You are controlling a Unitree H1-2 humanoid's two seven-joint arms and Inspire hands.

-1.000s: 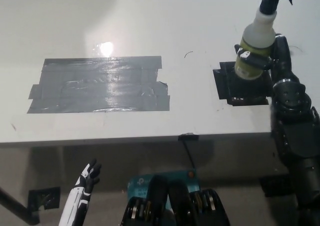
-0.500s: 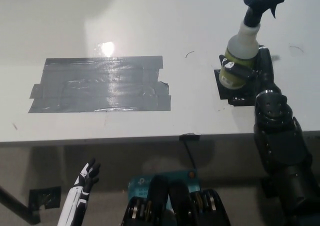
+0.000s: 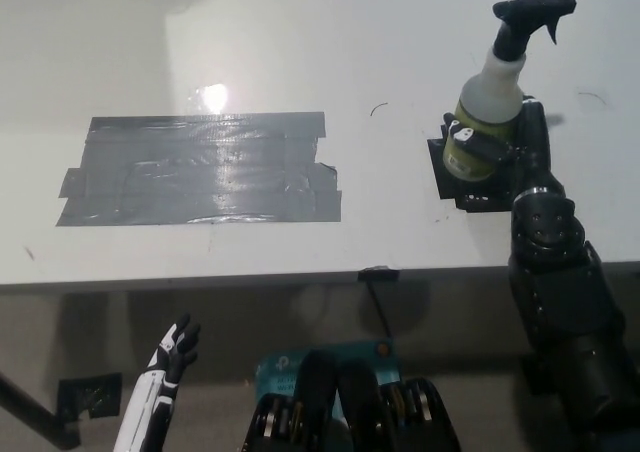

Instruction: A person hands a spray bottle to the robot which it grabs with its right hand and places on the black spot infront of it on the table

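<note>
The spray bottle (image 3: pixel 487 102) has a whitish body, a yellow-green label and a black trigger head. It stands upright over the small black spot (image 3: pixel 462 180) at the table's right. My black right hand (image 3: pixel 510 144) is shut around the bottle's lower body, the arm coming up from the bottom right. Whether the bottle's base touches the spot is hidden by the hand. My white left hand (image 3: pixel 170 356) hangs below the table edge at the lower left, its fingers apart and holding nothing.
A large patch of grey tape (image 3: pixel 200 167) covers the left middle of the white table (image 3: pixel 330 32). The table's front edge (image 3: pixel 300 275) runs across the picture. A small dark mark (image 3: pixel 376 108) lies between the tape and the spot.
My right hand has carried the bottle left and down onto the black spot, then held nearly still. The left hand has barely moved.
</note>
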